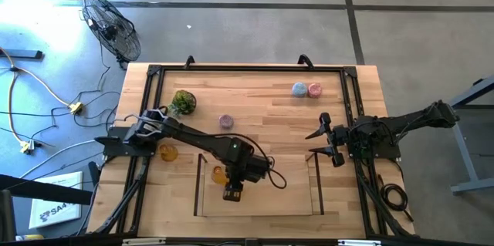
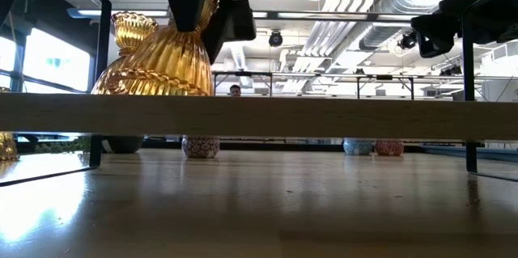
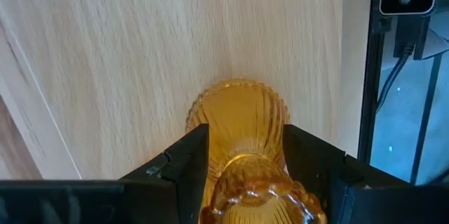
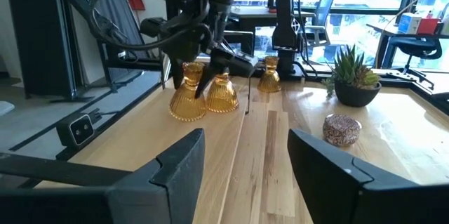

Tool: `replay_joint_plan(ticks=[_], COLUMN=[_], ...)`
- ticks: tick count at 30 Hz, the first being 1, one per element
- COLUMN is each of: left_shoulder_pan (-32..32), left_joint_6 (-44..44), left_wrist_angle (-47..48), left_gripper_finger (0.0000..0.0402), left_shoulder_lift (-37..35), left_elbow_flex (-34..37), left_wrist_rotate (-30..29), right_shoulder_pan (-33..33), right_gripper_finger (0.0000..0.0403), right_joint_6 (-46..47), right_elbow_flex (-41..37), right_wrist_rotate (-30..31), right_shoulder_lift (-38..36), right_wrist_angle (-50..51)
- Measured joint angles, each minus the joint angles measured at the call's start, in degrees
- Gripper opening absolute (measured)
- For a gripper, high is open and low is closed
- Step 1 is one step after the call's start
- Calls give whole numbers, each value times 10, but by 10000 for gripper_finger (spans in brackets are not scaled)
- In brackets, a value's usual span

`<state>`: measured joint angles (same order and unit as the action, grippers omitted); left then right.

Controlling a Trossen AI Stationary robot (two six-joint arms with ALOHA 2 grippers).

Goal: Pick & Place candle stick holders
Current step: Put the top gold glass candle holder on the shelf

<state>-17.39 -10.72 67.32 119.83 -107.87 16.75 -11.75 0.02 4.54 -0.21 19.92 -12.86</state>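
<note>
The left gripper pinches an amber candle stick holder on the raised wooden shelf, just beside a second amber holder. This looks like placing; next comes lowering and release. The right gripper waits spread beyond the shelf's right edge.

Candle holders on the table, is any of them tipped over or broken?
Nothing stands out. The amber holders stand upright, one between the left gripper's jaws; the purple holder, blue holder and pink holder sit upright too.

Held amber holder cut off by frame edge
</note>
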Motion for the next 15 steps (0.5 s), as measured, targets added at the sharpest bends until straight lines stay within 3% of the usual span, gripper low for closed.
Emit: replay_joint_plan(ticks=[15], left_shoulder_pan=[1], left_joint_6=[0], left_wrist_angle=[-5], left_gripper_finger=[172], left_shoulder_lift=[0], left_elbow_flex=[1], left_wrist_rotate=[4], right_shoulder_pan=[0], right_gripper_finger=[200], right_joint_6=[0], right_elbow_flex=[0], right_wrist_rotate=[0], right_shoulder_lift=[0], right_wrist_angle=[1])
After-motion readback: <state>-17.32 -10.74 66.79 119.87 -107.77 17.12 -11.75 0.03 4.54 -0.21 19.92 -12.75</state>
